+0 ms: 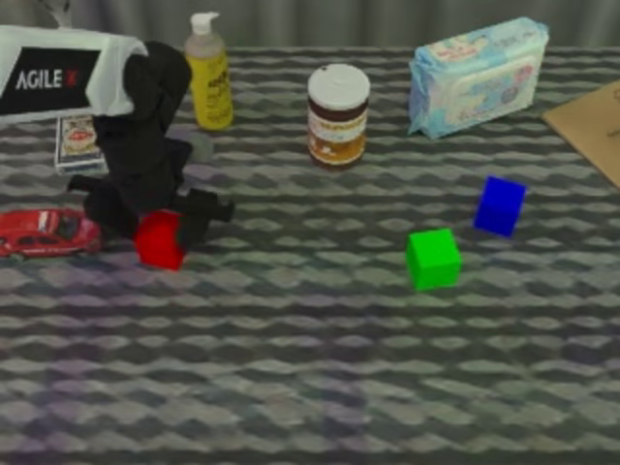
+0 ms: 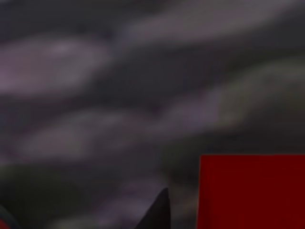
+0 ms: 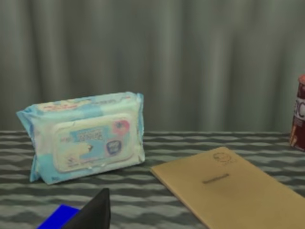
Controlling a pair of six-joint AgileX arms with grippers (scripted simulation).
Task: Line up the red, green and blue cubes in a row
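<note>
- The left arm reaches in from the 10 o'clock corner of the desk (image 1: 310, 387), and its left claw (image 1: 160, 225) is down at the red cube (image 1: 160, 240) on the left side, about 9 o'clock from the desk's middle.
- The dark fingers stand on either side of the red cube with the cube between them; whether they are pinching it or are only spread around it I cannot tell.
- In the left wrist view the red cube (image 2: 251, 191) fills one corner, with a dark fingertip (image 2: 159, 212) just beside it.
- The green cube (image 1: 433, 258) sits right of centre, at about 3 o'clock, and the blue cube (image 1: 500, 205) lies near it at its 1 o'clock, apart from it.
- A red toy car (image 1: 46, 232) lies just beside the left claw at its 9 o'clock.
- A yellow pump bottle (image 1: 209, 76), a jar (image 1: 337, 116) and a wipes pack (image 1: 478, 76) stand along the 12 o'clock edge.
- The right claw shows only as a dark fingertip (image 3: 93, 212) in its own wrist view, near the blue cube (image 3: 57, 217); its state I cannot tell.
</note>
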